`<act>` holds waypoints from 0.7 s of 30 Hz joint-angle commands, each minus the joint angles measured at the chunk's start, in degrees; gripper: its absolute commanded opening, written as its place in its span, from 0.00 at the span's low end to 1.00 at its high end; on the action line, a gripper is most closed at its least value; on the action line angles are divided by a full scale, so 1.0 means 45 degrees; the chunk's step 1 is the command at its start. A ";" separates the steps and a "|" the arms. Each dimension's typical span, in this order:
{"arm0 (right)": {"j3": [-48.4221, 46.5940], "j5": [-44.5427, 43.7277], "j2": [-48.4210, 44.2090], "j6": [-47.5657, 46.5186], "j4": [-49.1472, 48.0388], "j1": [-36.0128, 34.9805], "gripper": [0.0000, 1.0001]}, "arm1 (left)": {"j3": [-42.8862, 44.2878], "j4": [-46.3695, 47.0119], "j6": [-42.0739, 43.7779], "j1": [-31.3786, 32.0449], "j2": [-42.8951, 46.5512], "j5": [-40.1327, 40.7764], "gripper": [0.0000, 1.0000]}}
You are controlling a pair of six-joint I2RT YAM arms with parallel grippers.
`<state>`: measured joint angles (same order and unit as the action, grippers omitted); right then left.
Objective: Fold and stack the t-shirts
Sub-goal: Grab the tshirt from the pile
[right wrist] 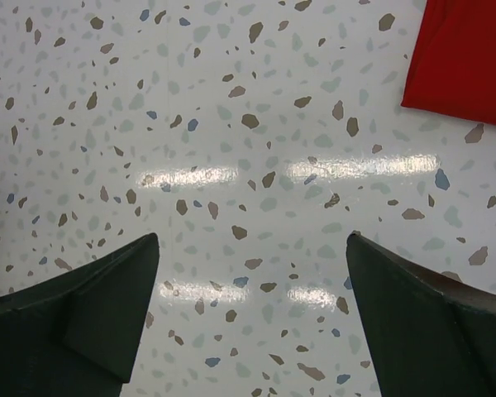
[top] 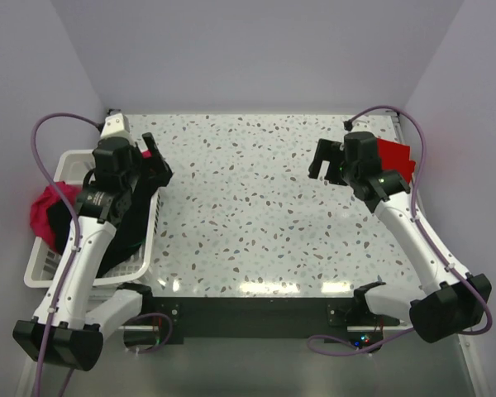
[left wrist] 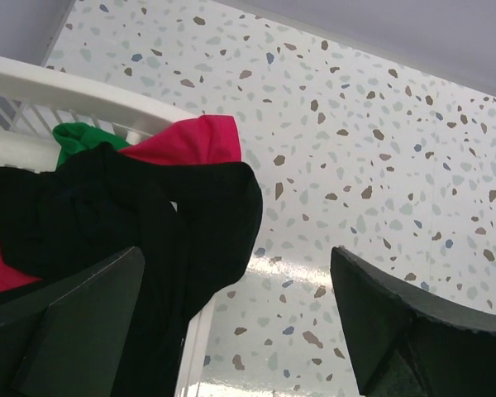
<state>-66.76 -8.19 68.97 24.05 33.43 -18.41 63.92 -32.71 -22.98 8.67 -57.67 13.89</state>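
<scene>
Two grippers are seen with their jaws spread wide and nothing held between them. The left gripper [top: 155,159] is poised above the inner rim of a white basket [top: 64,165], which stands at the left edge of the speckled table [top: 248,215]. A black shirt [left wrist: 149,215] is heaped inside the basket, with one fold draped over the rim on the table side. A pink shirt [left wrist: 194,139] and a green shirt [left wrist: 81,136] are partly covered by it. Pink cloth is also seen hanging over the basket's outer left wall. The right gripper [top: 321,162] is held above bare tabletop on the right side. A red shirt [right wrist: 471,58] is laid flat and folded near it in the far right corner, untouched.
</scene>
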 commanded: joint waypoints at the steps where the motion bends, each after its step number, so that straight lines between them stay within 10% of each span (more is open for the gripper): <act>1: 0.0090 -0.0466 -0.0444 0.0104 -0.0105 0.0029 0.99 | 0.0737 0.0218 0.0107 0.0027 -0.0134 0.0780 1.00; 21: -0.0008 -0.0505 -0.0131 -0.0071 -0.0261 0.0010 0.99 | 0.1225 -0.0524 -0.1279 -0.0714 -0.3297 0.2244 1.00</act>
<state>-66.48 -8.49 68.84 24.01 33.41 -18.41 67.20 -34.79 -26.79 6.20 -71.72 20.67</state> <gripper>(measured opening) 0.987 0.997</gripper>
